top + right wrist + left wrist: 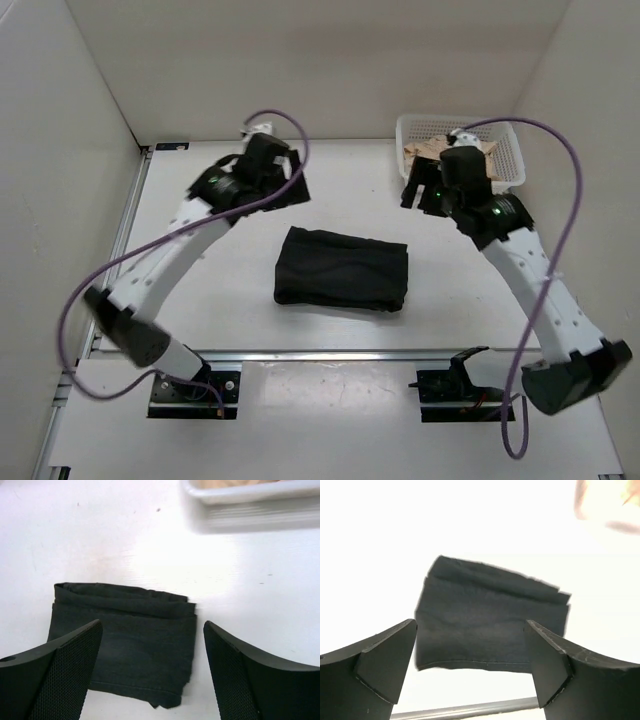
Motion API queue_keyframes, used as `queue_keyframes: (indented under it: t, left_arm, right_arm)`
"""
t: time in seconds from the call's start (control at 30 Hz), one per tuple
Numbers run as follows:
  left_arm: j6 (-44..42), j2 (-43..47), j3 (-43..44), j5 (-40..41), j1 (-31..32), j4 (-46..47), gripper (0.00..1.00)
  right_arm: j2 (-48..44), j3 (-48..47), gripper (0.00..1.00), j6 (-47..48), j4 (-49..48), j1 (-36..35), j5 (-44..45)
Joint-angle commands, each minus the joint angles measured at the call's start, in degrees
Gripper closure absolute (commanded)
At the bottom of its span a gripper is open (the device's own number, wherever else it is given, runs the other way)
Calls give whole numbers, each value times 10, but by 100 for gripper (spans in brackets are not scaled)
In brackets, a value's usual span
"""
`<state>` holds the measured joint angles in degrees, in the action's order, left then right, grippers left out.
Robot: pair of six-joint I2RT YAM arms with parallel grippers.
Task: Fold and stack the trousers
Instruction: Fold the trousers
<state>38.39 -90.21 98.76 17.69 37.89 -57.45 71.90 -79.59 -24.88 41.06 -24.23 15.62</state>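
Observation:
The black trousers (342,268) lie folded into a compact rectangle in the middle of the white table. They also show in the left wrist view (485,617) and the right wrist view (125,640). My left gripper (285,180) is open and empty, raised behind the trousers' left end. My right gripper (418,195) is open and empty, raised behind their right end. Neither touches the cloth. In both wrist views the fingers (385,662) (245,675) frame the folded trousers from above. No waist button shows.
A white plastic basket (510,150) with brown items inside stands at the back right, just behind my right gripper; its rim shows in the right wrist view (250,495). White walls enclose the table. A metal rail (330,355) runs along the near edge.

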Motion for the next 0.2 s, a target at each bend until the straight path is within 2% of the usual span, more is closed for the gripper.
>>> queue_keyframes:
  t: [0.0,0.17]
  left_arm:
    - [3,119,-28,65,-19,-53,0]
    - [27,239,-109,129,-40,-82,0]
  right_arm:
    - [-39,15,13,21,67,4,59]
    - [-111,56,18,21,88,4,66]
